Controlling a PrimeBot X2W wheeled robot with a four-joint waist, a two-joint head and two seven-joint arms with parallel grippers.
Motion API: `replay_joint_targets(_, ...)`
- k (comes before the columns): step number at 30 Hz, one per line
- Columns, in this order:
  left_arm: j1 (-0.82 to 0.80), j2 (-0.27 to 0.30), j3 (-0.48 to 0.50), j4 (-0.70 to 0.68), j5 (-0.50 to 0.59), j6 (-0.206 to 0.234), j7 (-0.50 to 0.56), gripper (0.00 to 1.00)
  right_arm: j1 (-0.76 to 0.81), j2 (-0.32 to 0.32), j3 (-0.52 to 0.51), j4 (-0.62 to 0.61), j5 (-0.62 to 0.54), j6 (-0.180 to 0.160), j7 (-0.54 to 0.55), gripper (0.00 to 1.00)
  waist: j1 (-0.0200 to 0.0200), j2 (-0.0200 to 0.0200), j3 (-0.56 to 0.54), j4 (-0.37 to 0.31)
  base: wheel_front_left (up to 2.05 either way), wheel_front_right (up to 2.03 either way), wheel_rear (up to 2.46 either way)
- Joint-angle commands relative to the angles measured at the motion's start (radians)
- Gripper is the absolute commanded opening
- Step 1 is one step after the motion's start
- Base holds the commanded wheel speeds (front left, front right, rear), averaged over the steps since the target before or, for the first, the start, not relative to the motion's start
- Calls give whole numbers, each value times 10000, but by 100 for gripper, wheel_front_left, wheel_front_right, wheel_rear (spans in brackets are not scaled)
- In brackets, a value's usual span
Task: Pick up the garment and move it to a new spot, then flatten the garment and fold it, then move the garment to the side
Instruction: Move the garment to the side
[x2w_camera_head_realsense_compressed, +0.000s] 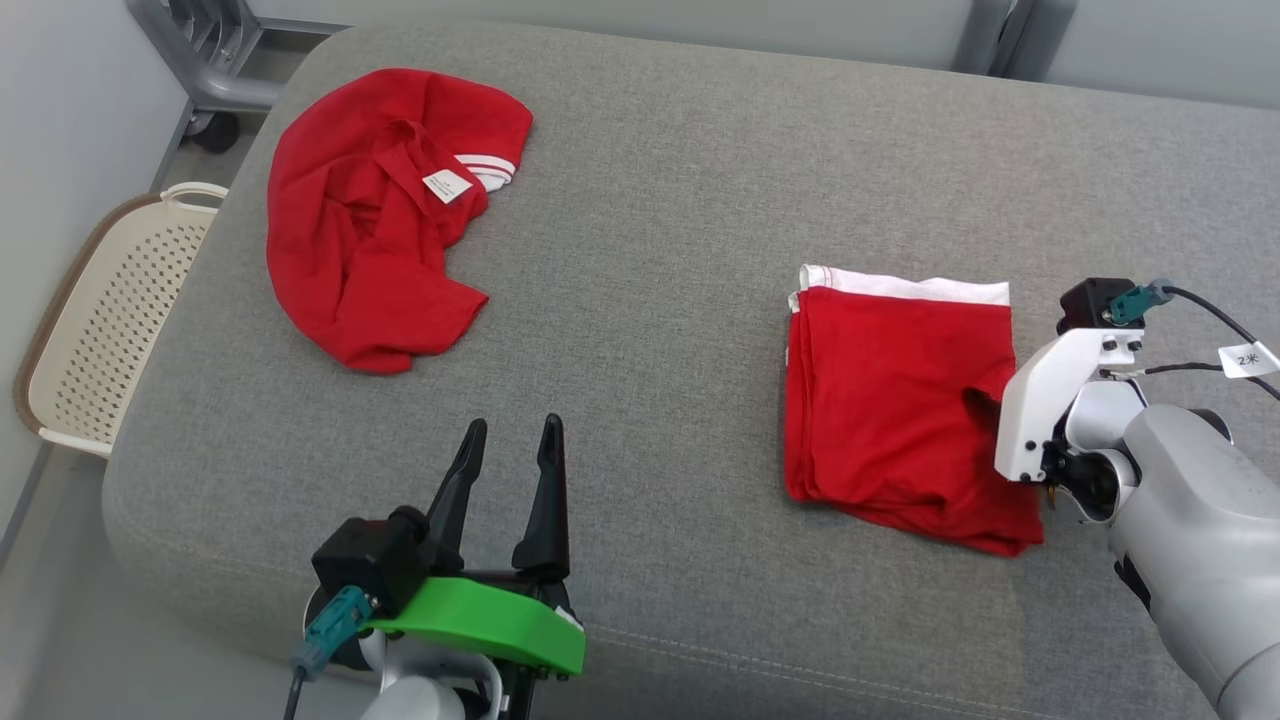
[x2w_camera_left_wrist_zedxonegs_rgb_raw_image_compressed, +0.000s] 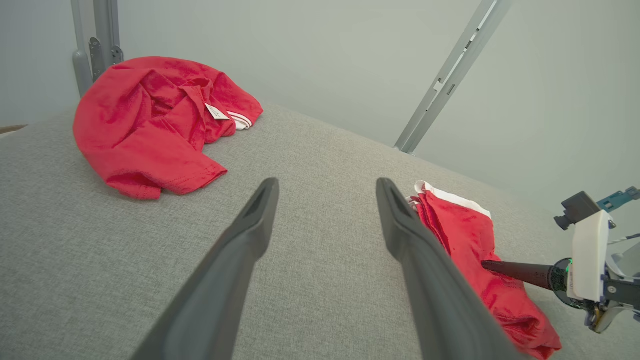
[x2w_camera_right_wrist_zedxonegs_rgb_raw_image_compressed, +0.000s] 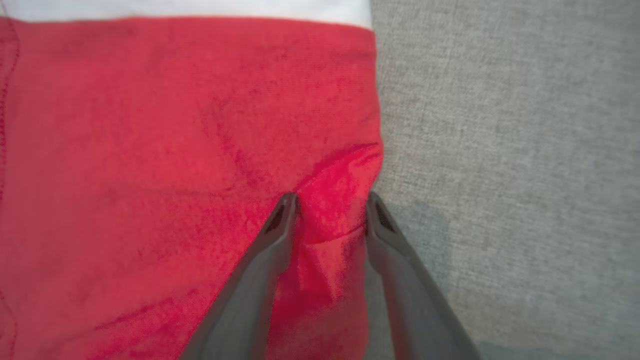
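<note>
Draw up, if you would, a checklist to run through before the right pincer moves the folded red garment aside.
1. Folded garment lies flat and squared on the grey cushion: ok.
2. Right pincer stands astride a raised ridge of cloth at the garment's right edge, one finger on each side: ok.
3. Grip on that ridge is firm through all layers: cannot tell.
4. Left pincer is open and apart from both garments: ok.
5. Crumpled garment lies far off at the cushion's left rear, apart from the folded one: ok.
</note>
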Motion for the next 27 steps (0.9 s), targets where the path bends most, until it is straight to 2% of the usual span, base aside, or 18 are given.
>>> replay_joint_targets(1, -164, 36, 47, -4, 93, 7, -61, 100, -62, 58, 69, 112, -76, -7, -137, 0, -1, 0, 29, -53, 0, 0, 0)
replay_joint_targets(11, -352, 255, 118, -128, 356, 105, -99, 100, -683, -199, 491, 31, -230, -12, -641, 0, -1, 0, 105, -974, 0, 0, 0)
replay_joint_targets(17, -556, 279, 152, -236, 437, 158, -93, 100, -1092, -615, 1013, -276, -431, -10, -587, 0, -1, 0, 333, -2105, 0, 0, 0)
replay_joint_targets(27, -1230, 357, -67, -326, 910, 174, 39, 100, -1831, -1055, 1275, -504, -544, -10, -883, 0, -1, 0, 881, -4362, 0, 0, 0)
